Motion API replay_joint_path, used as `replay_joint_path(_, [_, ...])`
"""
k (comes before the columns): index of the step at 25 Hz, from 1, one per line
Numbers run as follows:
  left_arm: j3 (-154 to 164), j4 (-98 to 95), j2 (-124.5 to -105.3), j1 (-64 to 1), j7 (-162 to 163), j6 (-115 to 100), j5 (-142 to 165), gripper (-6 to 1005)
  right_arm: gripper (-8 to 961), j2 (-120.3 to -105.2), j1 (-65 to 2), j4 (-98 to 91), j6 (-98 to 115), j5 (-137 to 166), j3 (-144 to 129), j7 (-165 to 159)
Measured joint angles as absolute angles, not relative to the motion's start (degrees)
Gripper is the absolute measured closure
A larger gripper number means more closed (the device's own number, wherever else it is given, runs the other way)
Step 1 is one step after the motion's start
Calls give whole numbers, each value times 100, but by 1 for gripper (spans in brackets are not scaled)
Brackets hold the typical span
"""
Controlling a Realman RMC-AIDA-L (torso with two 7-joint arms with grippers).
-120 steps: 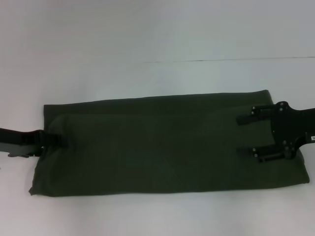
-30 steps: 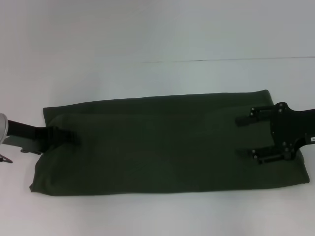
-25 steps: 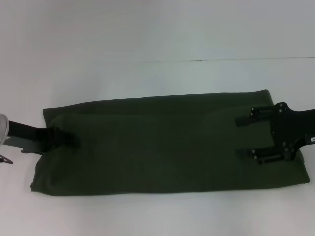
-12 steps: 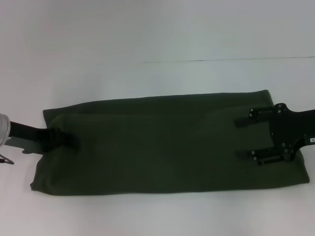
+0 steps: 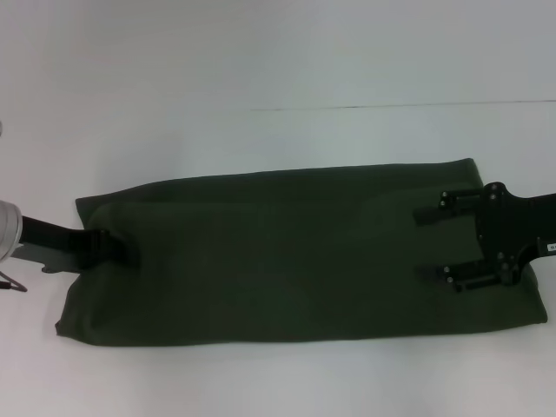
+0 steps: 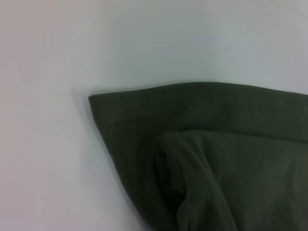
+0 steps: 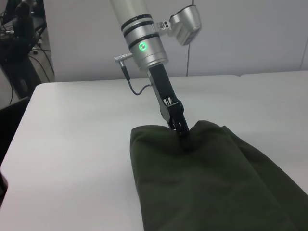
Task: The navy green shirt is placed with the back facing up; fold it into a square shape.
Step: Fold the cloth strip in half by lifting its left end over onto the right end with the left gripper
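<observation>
Your left gripper [image 5: 117, 248] is closing on the left end of the navy green shirt [image 5: 295, 252], fabric bunched up at its tips; your right gripper [image 5: 434, 243] rests spread apart on the right end. Shirt lies as a long folded band across the white table [image 5: 261, 61]

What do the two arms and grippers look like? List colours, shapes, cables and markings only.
The left arm is a silver cylinder with black rings, a glowing green light, a grey camera block and a thin dark cable, narrowing to the slim black left gripper. The right gripper is matte black, a flat plate with two prong-like fingers and small screws.
</observation>
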State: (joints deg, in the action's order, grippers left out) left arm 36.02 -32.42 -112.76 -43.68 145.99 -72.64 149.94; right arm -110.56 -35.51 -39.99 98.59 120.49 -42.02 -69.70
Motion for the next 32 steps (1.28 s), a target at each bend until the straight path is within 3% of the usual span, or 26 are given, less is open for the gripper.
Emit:
replay_joint_path(4, [3604,-3243,-11276,-4368,14601,-7268,14994,560,158,-11056,-3547,-3999,9852,12049,-4201,-6970])
replay_joint_path(15, [3603,-3243,-11276,-4368,14597,-7250,14994,554,158,-11056,-3551,-3999,9841,12049,-4201,-6970])
replay_joint_path(24, [3603,-3243,-11276,-4368,14568,-7267,14994,688,159,-11056,-3551,-3999,9859,12049,-4201,-6970])
replay_joint_path(32, [3603,-3243,-11276,-4377,14561,-7269,14994,691,159,-11056,-3551,-3999,9862,12049,-4201,-6970])
